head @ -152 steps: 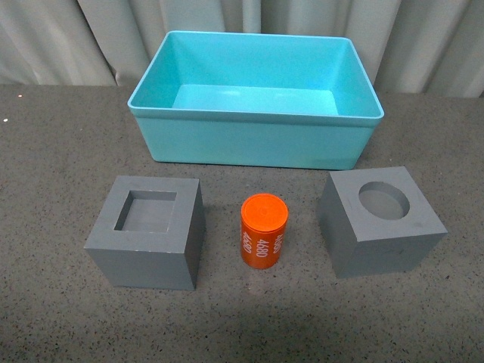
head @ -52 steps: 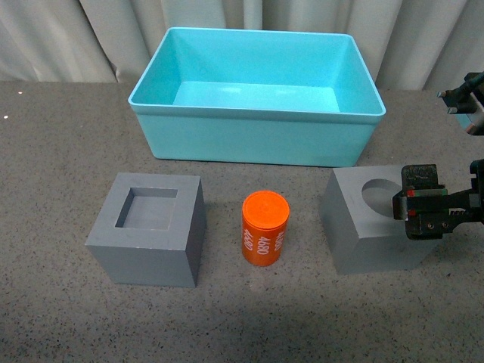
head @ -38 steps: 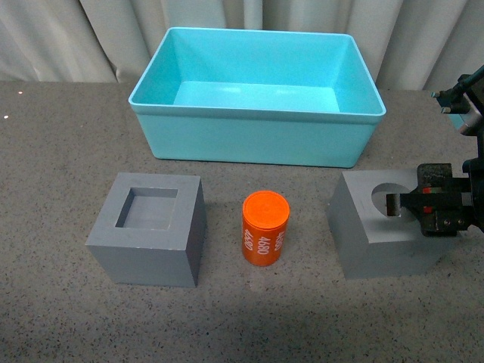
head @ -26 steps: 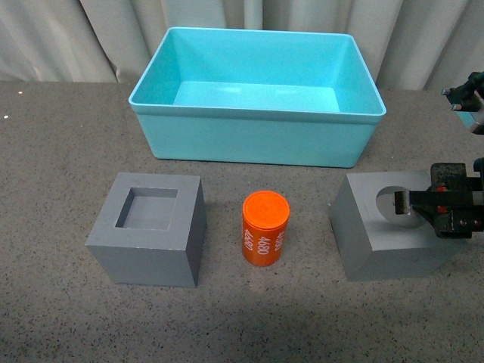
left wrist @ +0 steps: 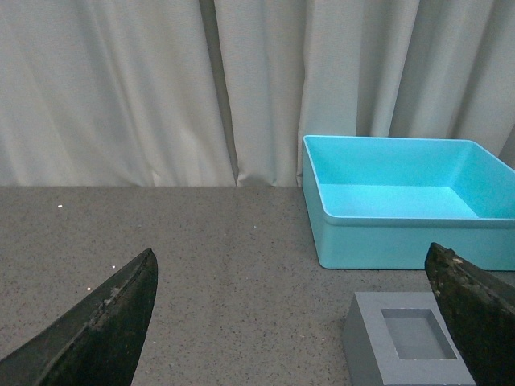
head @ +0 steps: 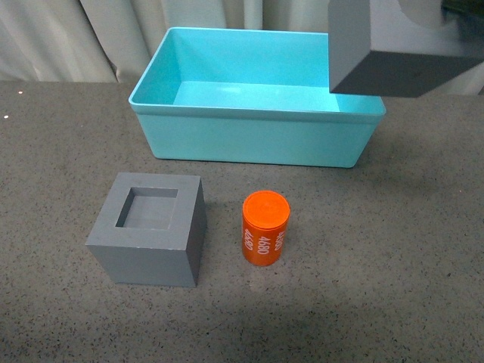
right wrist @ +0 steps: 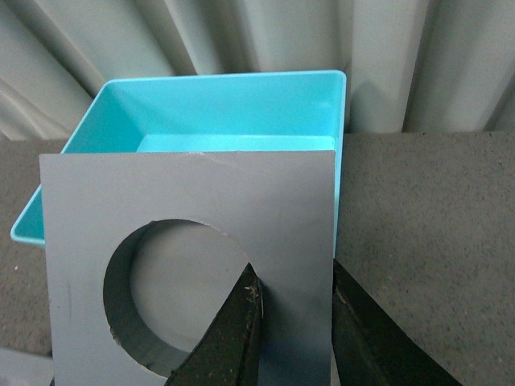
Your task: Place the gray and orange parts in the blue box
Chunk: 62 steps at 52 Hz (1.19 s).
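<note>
The gray cube with the round recess [head: 393, 45] hangs high in the air over the right end of the blue box [head: 257, 140]. My right gripper [right wrist: 294, 277] is shut on its wall, one finger inside the round recess [right wrist: 165, 293], one outside. The gripper itself is mostly out of the front view. The gray cube with the square recess [head: 147, 231] sits on the table at front left; the orange "4680" cylinder [head: 265, 228] stands upright to its right. My left gripper [left wrist: 290, 297] is open and empty, well above the table; the square-recess cube [left wrist: 410, 342] shows by one fingertip in its view.
The dark speckled table [head: 393, 265] carries everything. Pale curtains [head: 91, 38] hang behind the box. The box's inside [right wrist: 233, 117] holds nothing.
My right gripper has lifted the round-recess cube off the table at the right and carried it up and back, to above the box's right end. The other parts have not moved.
</note>
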Motion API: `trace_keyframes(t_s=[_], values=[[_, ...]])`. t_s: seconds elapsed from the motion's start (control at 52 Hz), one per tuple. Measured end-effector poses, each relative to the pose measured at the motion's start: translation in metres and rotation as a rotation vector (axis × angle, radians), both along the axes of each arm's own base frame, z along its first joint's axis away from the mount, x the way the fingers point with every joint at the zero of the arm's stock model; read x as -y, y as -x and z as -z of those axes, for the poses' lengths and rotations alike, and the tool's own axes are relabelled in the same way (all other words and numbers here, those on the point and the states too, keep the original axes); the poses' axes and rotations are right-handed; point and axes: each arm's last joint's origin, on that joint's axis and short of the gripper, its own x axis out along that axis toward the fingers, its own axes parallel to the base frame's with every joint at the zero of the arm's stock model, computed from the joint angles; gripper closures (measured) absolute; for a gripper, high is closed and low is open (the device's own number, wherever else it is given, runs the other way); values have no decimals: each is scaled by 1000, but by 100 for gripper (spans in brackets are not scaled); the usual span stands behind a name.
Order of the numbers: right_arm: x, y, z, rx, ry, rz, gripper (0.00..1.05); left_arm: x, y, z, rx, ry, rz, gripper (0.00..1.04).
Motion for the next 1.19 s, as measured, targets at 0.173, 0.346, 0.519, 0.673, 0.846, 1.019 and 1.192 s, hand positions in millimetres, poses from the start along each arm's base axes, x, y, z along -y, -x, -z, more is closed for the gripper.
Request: trace_keyframes(t_s=[0.173, 0.346, 0.519, 0.673, 0.846, 1.019, 1.192], values=[[-10, -44, 7, -33, 5, 14, 87, 0, 0, 0, 0, 0, 0, 7], [-15, -76, 23, -104, 10, 45, 87, 0, 0, 0, 0, 0, 0, 7], [-22, -104, 46, -178, -5, 61, 87, 0, 0, 0, 0, 0, 0, 7], [-27, -119, 65, -263, 10, 63, 87, 0, 0, 0, 0, 0, 0, 7], [-30, -127, 83, -333, 24, 53, 87, 0, 0, 0, 0, 0, 0, 7], [-32, -134, 88, -378, 33, 51, 87, 0, 0, 0, 0, 0, 0, 7], [-31, -137, 90, -386, 45, 45, 84, 0, 0, 0, 0, 0, 0, 7]])
